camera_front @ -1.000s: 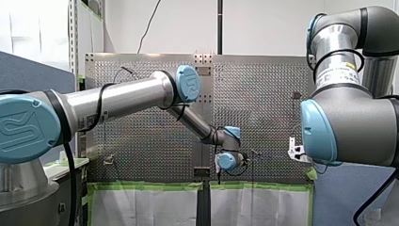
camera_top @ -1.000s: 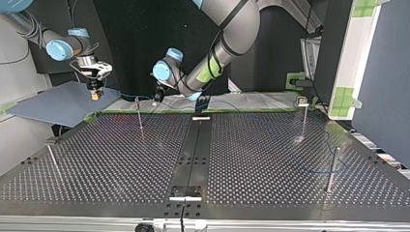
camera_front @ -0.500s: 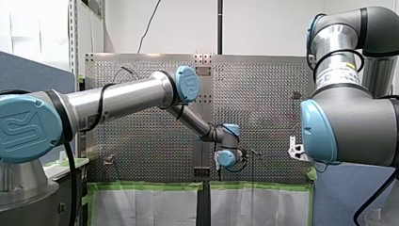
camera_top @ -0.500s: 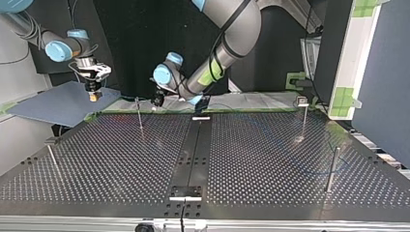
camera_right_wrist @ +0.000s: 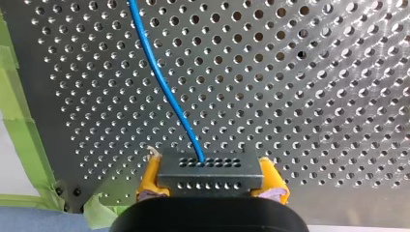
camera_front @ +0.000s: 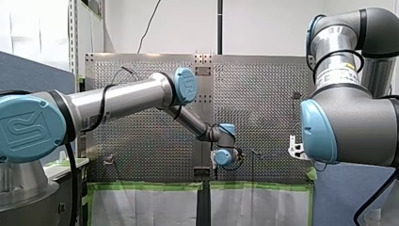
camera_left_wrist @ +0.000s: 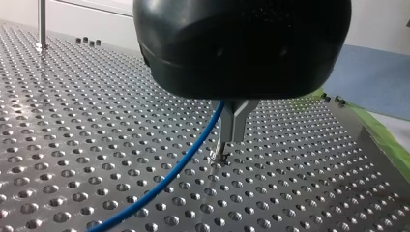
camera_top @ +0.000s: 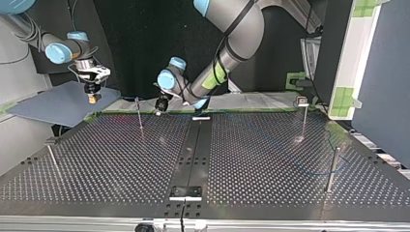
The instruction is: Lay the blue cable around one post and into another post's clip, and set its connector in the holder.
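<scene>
At the top view's far left, a thin metal rod with a small head (camera_top: 52,155) stands on the perforated metal desk (camera_top: 121,159). Beyond it, my right pincer (camera_top: 93,98) hangs above the desk's far corner, clear of the surface. The right wrist view shows its yellow pads (camera_right_wrist: 149,179) clamped on either side of a dark grey rectangular connector with rows of small holes (camera_right_wrist: 211,170). The thin blue cable (camera_right_wrist: 164,92) leaves the connector's face and runs ahead over the holes, with green tape (camera_right_wrist: 19,121) along the desk's edge beside it.

Further right in the top view a slim upright post (camera_top: 139,114) stands near the far edge, and my left pincer (camera_top: 159,107) is low just beside it, apart from it. In the left wrist view its metal fingers (camera_left_wrist: 232,121) are pressed together on the blue cable, their tips almost at the desk. The cable drops from their base and trails away across the surface.

Towards the right stands a slim post topped with a small clip (camera_top: 303,118), then a thicker grey cylindrical post (camera_top: 331,168) nearer the camera. A faint blue line curves on the desk close to this thick post, but whether it wraps the post I cannot tell.
</scene>
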